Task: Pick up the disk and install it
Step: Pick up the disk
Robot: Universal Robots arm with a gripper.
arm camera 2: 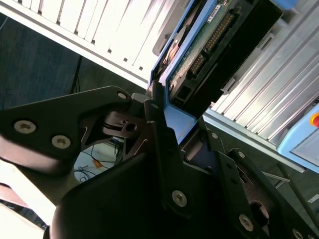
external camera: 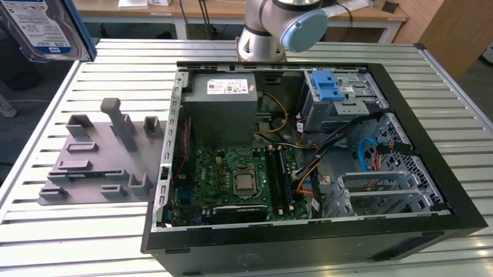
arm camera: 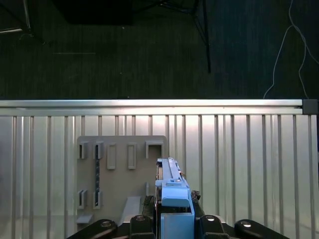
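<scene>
The disk [external camera: 43, 29] hangs high over the table's far corner at the exterior view's left, showing its white-and-blue label and a blue side rail. In the second wrist view my gripper [arm camera 2: 172, 124] is shut on the disk [arm camera 2: 209, 45], its black fingers [arm camera 2: 152, 112] clamped on the blue rail, with the green circuit-board side showing. The first wrist view looks down the edge of the disk [arm camera: 171, 186], held by my gripper [arm camera: 172, 224] above the table beside the grey holder rack [arm camera: 119, 169].
An open computer case [external camera: 308, 156] lies on the slatted metal table [external camera: 69, 242], with a drive cage and blue latch [external camera: 327, 86] at its far side. The grey holder rack [external camera: 100, 156] sits beside the case. The arm's base [external camera: 266, 34] stands behind it.
</scene>
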